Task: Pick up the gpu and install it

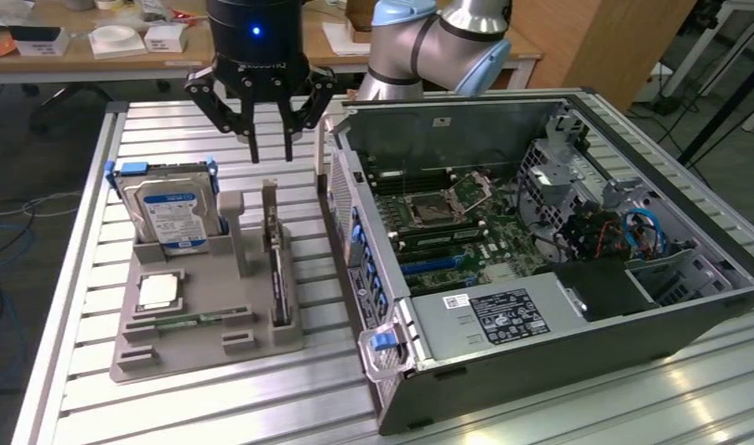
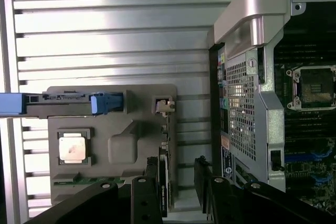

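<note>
A: How do the jaws stand?

B: Part open, with nothing in them. They hang over the far end of the tray (image 1: pixel 166 357), clear above the gpu (image 1: pixel 276 264), which sits on edge in its slot on the side nearest the case (image 1: pixel 464 100).

A: So what could go wrong?

B: Centring, mostly. In the wrist view the card's thin top edge runs between the fingers (image 2: pixel 148 192) but much closer to one than the other. A close from that line would probably land one finger first and push the card sideways, tilting it in the slot or giving a crooked hold. A thin board gripped askew could slip, or flex.

A: Anything crowding it?

B: The tray's upright post rises just beside the card on the side away from the case, and the hard drive (image 1: pixel 169 218) stands beyond it on its blue rails. On the other side the case wall is near, so part-open jaws coming down have little room, and a finger might clip the post or the wall.

A: And on the way to the board?

B: The case lies open on the counter (image 1: pixel 86 232), motherboard (image 1: pixel 451 222) showing. Its rim is higher than the tray, and the blue cables (image 1: pixel 636 232) and drive cage are near the slots. A card carried low could catch that rim.

A: The rest of the tray?

B: A processor (image 1: pixel 160 292) and a memory stick (image 1: pixel 185 322), well away from the card.
</note>
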